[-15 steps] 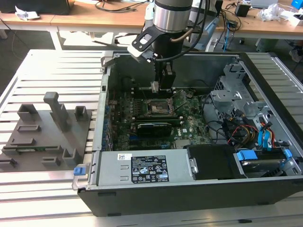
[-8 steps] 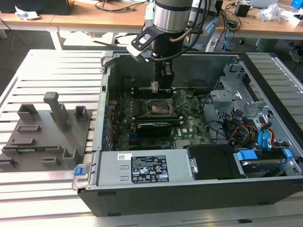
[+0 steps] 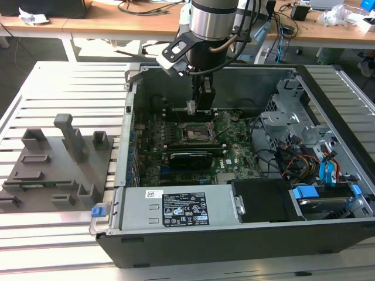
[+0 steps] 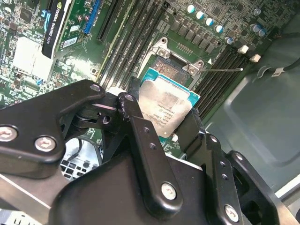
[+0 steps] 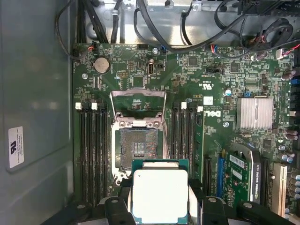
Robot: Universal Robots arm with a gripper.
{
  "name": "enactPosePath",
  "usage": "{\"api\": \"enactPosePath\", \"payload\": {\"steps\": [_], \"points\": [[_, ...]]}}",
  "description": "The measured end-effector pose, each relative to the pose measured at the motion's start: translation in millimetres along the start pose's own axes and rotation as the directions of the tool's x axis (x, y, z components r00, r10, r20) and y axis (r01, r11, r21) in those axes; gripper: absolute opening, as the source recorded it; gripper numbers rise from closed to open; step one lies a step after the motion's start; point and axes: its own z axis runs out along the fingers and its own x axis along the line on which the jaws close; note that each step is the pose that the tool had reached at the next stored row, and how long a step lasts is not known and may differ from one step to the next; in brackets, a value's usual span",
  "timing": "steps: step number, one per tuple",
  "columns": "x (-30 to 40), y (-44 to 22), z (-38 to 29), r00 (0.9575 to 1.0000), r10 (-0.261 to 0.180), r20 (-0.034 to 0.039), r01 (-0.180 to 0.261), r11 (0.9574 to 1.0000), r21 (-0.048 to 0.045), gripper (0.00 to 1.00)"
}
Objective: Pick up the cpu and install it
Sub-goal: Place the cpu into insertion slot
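Silvery cpu (image 5: 160, 194) in gripper (image 3: 199, 106), bare socket (image 5: 139, 147) near

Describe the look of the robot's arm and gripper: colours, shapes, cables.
The arm is a silvery metal cylinder with dark cables looping beside it. The gripper is matt black, built of angular linked bars with silver screw heads.

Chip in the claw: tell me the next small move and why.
Probably slide the chip across until it hangs over the open socket; the claw holds it above the board, beside the socket, not over it.
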Motion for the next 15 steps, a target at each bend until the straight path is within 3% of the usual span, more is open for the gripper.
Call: {"api": "enactPosePath", "payload": {"steps": [6,8,15], "points": [[0.1,1.0,2.8,1.0,-0.001,0.0062,0.001,1.0,0.0,0.55],[0.1,1.2,3.4,0.9994,-0.032,0.0097,0.032,0.9995,-0.0007,0.55],[0.4,2.9,5.3,0.9994,-0.033,0.0096,0.033,0.9995,-0.001,0.55]]}}
